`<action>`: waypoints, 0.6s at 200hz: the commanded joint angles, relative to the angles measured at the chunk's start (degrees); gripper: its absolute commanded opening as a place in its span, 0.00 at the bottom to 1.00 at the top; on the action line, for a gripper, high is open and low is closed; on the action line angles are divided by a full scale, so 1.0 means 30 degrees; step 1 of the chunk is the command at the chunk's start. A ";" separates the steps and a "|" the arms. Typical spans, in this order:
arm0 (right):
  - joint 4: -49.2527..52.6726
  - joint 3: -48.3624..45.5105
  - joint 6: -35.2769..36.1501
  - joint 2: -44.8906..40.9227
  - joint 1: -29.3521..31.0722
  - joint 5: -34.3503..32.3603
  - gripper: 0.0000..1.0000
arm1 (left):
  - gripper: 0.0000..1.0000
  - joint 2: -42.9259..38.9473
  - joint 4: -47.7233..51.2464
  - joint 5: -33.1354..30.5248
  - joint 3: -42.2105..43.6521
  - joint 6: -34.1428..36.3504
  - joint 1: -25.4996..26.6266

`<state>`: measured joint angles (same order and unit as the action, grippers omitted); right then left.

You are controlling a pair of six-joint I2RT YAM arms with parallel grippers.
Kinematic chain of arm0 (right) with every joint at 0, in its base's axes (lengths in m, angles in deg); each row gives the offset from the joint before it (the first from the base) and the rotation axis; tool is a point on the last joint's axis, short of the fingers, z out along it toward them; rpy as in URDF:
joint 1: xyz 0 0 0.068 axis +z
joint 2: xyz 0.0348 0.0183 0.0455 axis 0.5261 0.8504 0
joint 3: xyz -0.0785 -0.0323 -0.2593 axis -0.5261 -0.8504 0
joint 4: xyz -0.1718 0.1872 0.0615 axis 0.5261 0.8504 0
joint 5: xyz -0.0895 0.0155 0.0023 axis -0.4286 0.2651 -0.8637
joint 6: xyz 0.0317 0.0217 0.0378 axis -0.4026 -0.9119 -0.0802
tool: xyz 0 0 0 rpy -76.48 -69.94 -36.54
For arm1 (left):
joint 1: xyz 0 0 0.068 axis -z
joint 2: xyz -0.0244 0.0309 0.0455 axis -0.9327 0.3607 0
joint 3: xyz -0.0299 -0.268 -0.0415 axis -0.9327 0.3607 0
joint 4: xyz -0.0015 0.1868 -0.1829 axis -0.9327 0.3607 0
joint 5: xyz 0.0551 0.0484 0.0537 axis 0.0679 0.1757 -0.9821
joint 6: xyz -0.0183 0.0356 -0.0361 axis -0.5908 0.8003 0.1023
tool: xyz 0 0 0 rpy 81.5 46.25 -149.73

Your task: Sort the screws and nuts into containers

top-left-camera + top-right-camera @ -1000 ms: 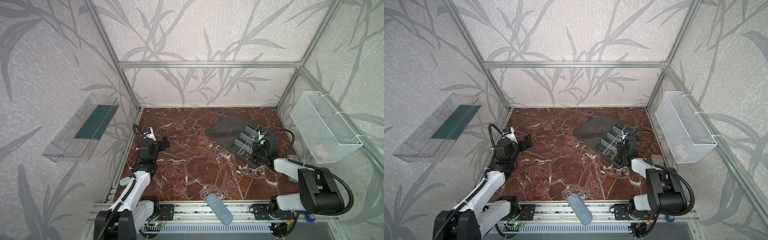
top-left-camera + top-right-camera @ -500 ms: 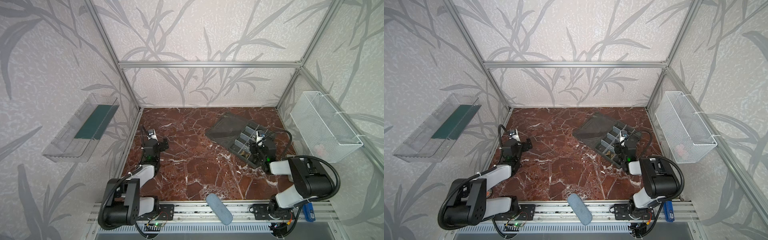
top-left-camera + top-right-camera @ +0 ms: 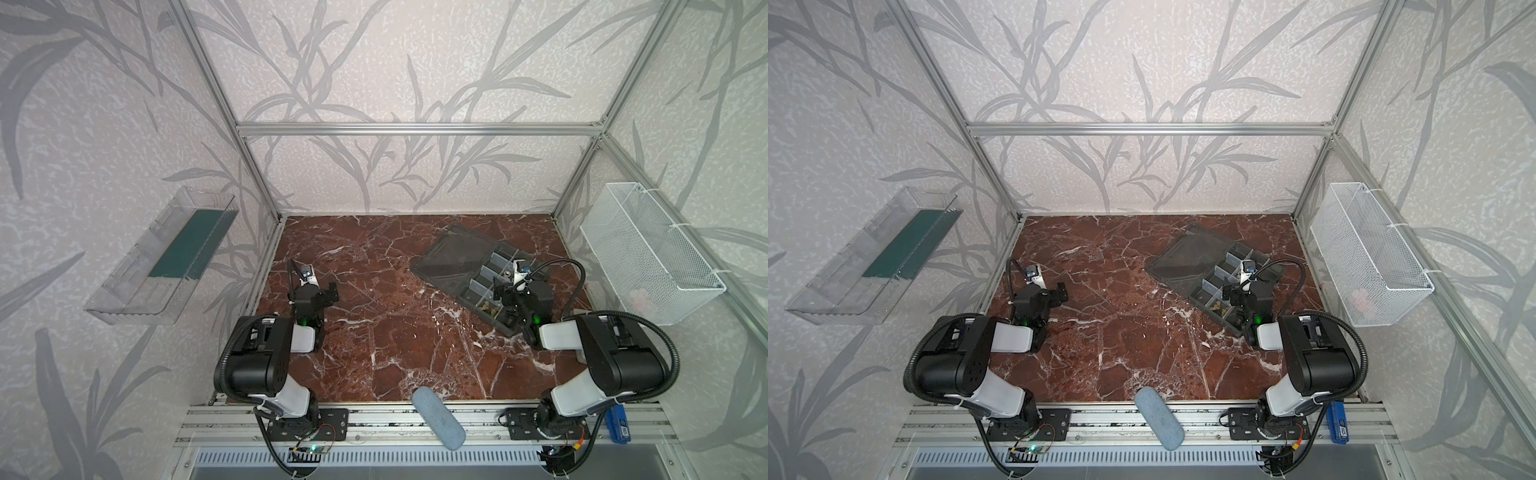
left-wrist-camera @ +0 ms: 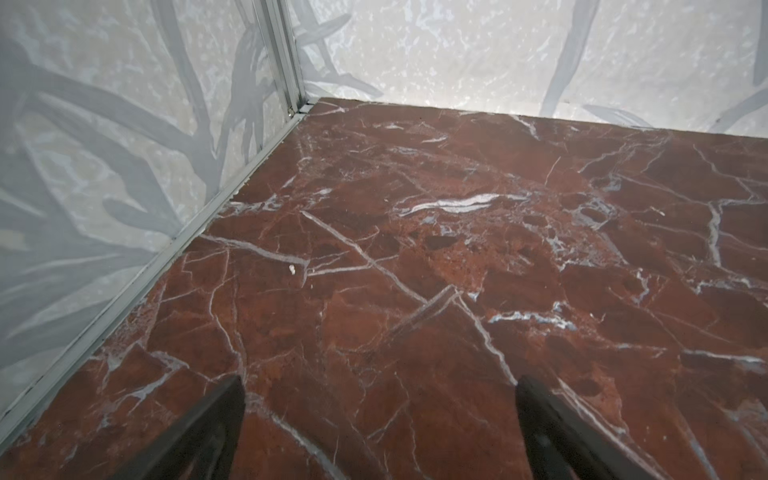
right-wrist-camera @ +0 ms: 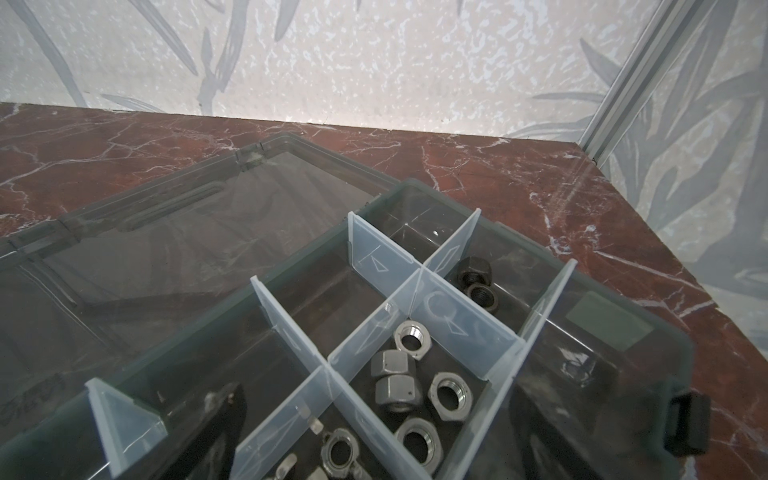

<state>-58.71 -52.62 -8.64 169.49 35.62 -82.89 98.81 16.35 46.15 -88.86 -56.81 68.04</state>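
Note:
The dark grey organizer box [image 3: 505,248] lies at the right with its smoky lid [image 3: 453,257] folded flat on the marble. Clear dividers split it into containers [image 5: 453,328]. Several silver nuts [image 5: 409,390] fill one compartment, and two dark nuts [image 5: 478,282] sit in the one behind it. Brass-coloured screws [image 3: 487,309] lie in a near compartment; black ones do not show. My right gripper [image 5: 380,399] hangs open over the nuts, holding nothing, also in both top views [image 3: 509,301] [image 3: 1239,301]. My left gripper [image 4: 379,384] is open and empty above bare marble at the left [image 3: 330,291].
A white mesh basket [image 3: 648,253] hangs on the right wall and a clear tray [image 3: 166,253] on the left wall. A blue-grey oblong pad [image 3: 438,419] lies across the front rail. Wing nuts [image 5: 338,453] share a near compartment. A white crumb [image 4: 292,269] lies near the left wall.
My right gripper's jaws have spread wide over the box. My left arm's elbow has moved forward and its gripper has sunk lower, while the right gripper stays roughly where it was.

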 commanded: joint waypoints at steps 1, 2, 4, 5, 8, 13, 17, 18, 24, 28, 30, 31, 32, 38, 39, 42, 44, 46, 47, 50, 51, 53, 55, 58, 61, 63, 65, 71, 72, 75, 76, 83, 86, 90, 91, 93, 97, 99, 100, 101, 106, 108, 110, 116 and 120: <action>-0.0828 -0.0173 0.0009 0.0127 0.0082 -0.0184 0.99 | 0.99 0.0079 -0.0656 -0.0561 -0.0275 0.0247 -0.0078; -0.0828 -0.0173 0.0004 0.0120 0.0083 -0.0176 0.99 | 0.99 0.0095 -0.0697 -0.0577 -0.0274 0.0257 -0.0078; -0.0828 -0.0173 0.0001 0.0136 0.0084 -0.0170 0.99 | 0.99 0.0114 -0.0757 -0.0590 -0.0273 0.0265 -0.0064; -0.0828 -0.0173 0.0015 0.0124 0.0084 -0.0184 0.99 | 0.99 0.0112 -0.0747 -0.0592 -0.0273 0.0266 -0.0056; -0.0828 -0.0173 0.0012 0.0135 0.0080 -0.0174 0.99 | 1.00 0.0071 -0.0665 -0.0572 -0.0273 0.0245 -0.0050; -0.0828 -0.0165 0.0000 0.0141 0.0084 -0.0183 0.99 | 0.99 0.0002 -0.0440 -0.0576 -0.0317 0.0184 -0.0045; -0.0828 -0.0172 -0.0001 0.0137 0.0073 -0.0170 0.99 | 0.99 0.0020 -0.0483 -0.0593 -0.0316 0.0207 -0.0051; -0.0828 -0.0173 -0.0001 0.0118 0.0066 -0.0169 0.99 | 0.99 0.0036 -0.0508 -0.0608 -0.0309 0.0222 -0.0050; -0.0843 -0.0173 0.0022 0.0108 0.0083 -0.0168 0.99 | 0.99 0.0079 -0.0643 -0.0628 -0.0297 0.0238 -0.0042; -0.0871 -0.0173 0.0023 0.0132 0.0069 -0.0211 0.99 | 0.99 0.0056 -0.0585 -0.0598 -0.0303 0.0238 -0.0049; -0.0883 -0.0158 -0.0009 0.0124 0.0095 -0.0208 0.99 | 0.99 0.0046 -0.0560 -0.0603 -0.0317 0.0238 -0.0049; -0.0885 -0.0180 -0.0005 0.0133 0.0089 -0.0218 0.99 | 0.99 0.0034 -0.0546 -0.0598 -0.0309 0.0238 -0.0049; -0.0886 -0.0191 -0.0017 0.0122 0.0086 -0.0222 0.99 | 0.99 0.0043 -0.0539 -0.0611 -0.0306 0.0238 -0.0049; -0.0916 -0.0217 -0.0027 0.0097 0.0082 -0.0276 0.99 | 1.00 0.0052 -0.0563 -0.0599 -0.0309 0.0238 -0.0049; -0.0930 -0.0209 -0.0029 0.0104 0.0083 -0.0296 0.99 | 1.00 0.0067 -0.0592 -0.0611 -0.0320 0.0238 -0.0049; -0.0958 -0.0229 -0.0052 0.0118 0.0091 -0.0342 0.99 | 0.99 0.0054 -0.0602 -0.0600 -0.0319 0.0238 -0.0045; -0.0985 -0.0253 -0.0043 0.0128 0.0093 -0.0373 0.99 | 1.00 0.0053 -0.0586 -0.0610 -0.0313 0.0238 -0.0048; -0.1014 -0.0259 -0.0062 0.0138 0.0086 -0.0373 0.99 | 0.99 0.0052 -0.0568 -0.0613 -0.0319 0.0238 -0.0049; -0.1024 -0.0260 -0.0075 0.0140 0.0085 -0.0373 0.99 | 1.00 0.0052 -0.0565 -0.0604 -0.0311 0.0238 -0.0049; -0.1047 -0.0261 -0.0076 0.0115 0.0069 -0.0373 0.99 | 0.99 0.0052 -0.0562 -0.0606 -0.0307 0.0238 -0.0049; -0.1040 -0.0261 -0.0082 0.0128 0.0076 -0.0373 0.99 | 0.99 0.0052 -0.0562 -0.0600 -0.0304 0.0238 -0.0049; -0.1035 -0.0261 -0.0065 0.0138 0.0075 -0.0373 0.99 | 0.99 0.0052 -0.0576 -0.0603 -0.0324 0.0238 -0.0049; -0.1012 -0.0261 -0.0068 0.0140 0.0081 -0.0373 0.99 | 1.00 0.0052 -0.0565 -0.0626 -0.0308 0.0223 -0.0049; -0.1012 -0.0261 -0.0060 0.0141 0.0091 -0.0377 0.99 | 0.99 0.0052 -0.0566 -0.0609 -0.0306 0.0232 -0.0049; -0.1005 -0.0235 -0.0074 0.0141 0.0085 -0.0374 0.99 | 0.99 0.0060 -0.0577 -0.0603 -0.0313 0.0263 -0.0031; -0.1004 -0.0232 -0.0085 0.0134 0.0084 -0.0374 0.99 | 0.99 0.0069 -0.0565 -0.0648 -0.0319 0.0288 -0.0023; -0.0982 -0.0232 -0.0073 0.0139 0.0069 -0.0374 0.99 | 0.99 0.0071 -0.0548 -0.0630 -0.0306 0.0294 -0.0020; -0.0975 -0.0230 -0.0081 0.0141 0.0084 -0.0399 0.99 | 0.99 0.0059 -0.0582 -0.0685 -0.0311 0.0289 -0.0016; -0.0989 -0.0216 -0.0070 0.0141 0.0069 -0.0386 0.99 | 1.00 0.0056 -0.0572 -0.0669 -0.0306 0.0278 -0.0018; -0.0976 -0.0229 -0.0079 0.0116 0.0082 -0.0375 0.99 | 0.99 0.0071 -0.0563 -0.0633 -0.0302 0.0294 -0.0016; -0.0976 -0.0216 -0.0069 0.0128 0.0083 -0.0374 0.99 | 0.99 0.0076 -0.0562 -0.0643 -0.0317 0.0295 -0.0003; -0.0976 -0.0231 -0.0061 0.0141 0.0091 -0.0373 0.99 | 0.99 0.0068 -0.0572 -0.0653 -0.0333 0.0271 -0.0016; -0.0982 -0.0224 -0.0074 0.0141 0.0085 -0.0373 0.99 | 0.99 0.0076 -0.0563 -0.0668 -0.0306 0.0282 -0.0016; -0.0975 -0.0213 -0.0060 0.0141 0.0086 -0.0373 0.99 | 0.99 0.0059 -0.0562 -0.0665 -0.0302 0.0290 -0.0019; -0.0990 -0.0222 -0.0060 0.0141 0.0085 -0.0373 0.99 | 1.00 0.0056 -0.0562 -0.0659 -0.0317 0.0293 -0.0005; -0.0978 -0.0229 -0.0059 0.0141 0.0084 -0.0373 0.99 | 0.99 0.0060 -0.0562 -0.0654 -0.0313 0.0296 -0.0016; -0.0975 -0.0231 -0.0068 0.0132 0.0098 -0.0373 0.99 | 1.00 0.0066 -0.0562 -0.0653 -0.0308 0.0278 -0.0018; -0.0975 -0.0231 -0.0061 0.0132 0.0095 -0.0395 0.99 | 0.99 0.0078 -0.0562 -0.0653 -0.0318 0.0292 -0.0019; -0.0975 -0.0231 -0.0075 0.0122 0.0104 -0.0384 0.99 | 0.99 0.0079 -0.0576 -0.0653 -0.0325 0.0280 -0.0019; -0.0975 -0.0231 -0.0082 0.0131 0.0079 -0.0379 0.99 | 0.99 0.0066 -0.0584 -0.0653 -0.0328 0.0273 -0.0020; -0.0975 -0.0230 -0.0077 0.0136 0.0082 -0.0374 0.99 | 0.99 0.0055 -0.0563 -0.0655 -0.0336 0.0269 -0.0020; -0.0975 -0.0231 -0.0078 0.0132 0.0083 -0.0381 0.99 | 0.99 0.0060 -0.0562 -0.0661 -0.0325 0.0275 -0.0020; -0.0975 -0.0231 -0.0064 0.0139 0.0084 -0.0375 0.99 | 0.99 0.0076 -0.0576 -0.0655 -0.0330 0.0276 -0.0012; -0.0975 -0.0218 -0.0059 0.0137 0.0084 -0.0390 0.99 | 1.00 0.0081 -0.0563 -0.0653 -0.0331 0.0271 -0.0020; -0.0975 -0.0223 -0.0074 0.0139 0.0084 -0.0375 0.99 | 0.99 0.0089 -0.0584 -0.0660 -0.0346 0.0269 -0.0003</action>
<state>-59.16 -52.64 -8.66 169.52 35.62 -83.35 98.83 16.15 44.97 -88.97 -56.79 68.04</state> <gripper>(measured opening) 0.991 0.994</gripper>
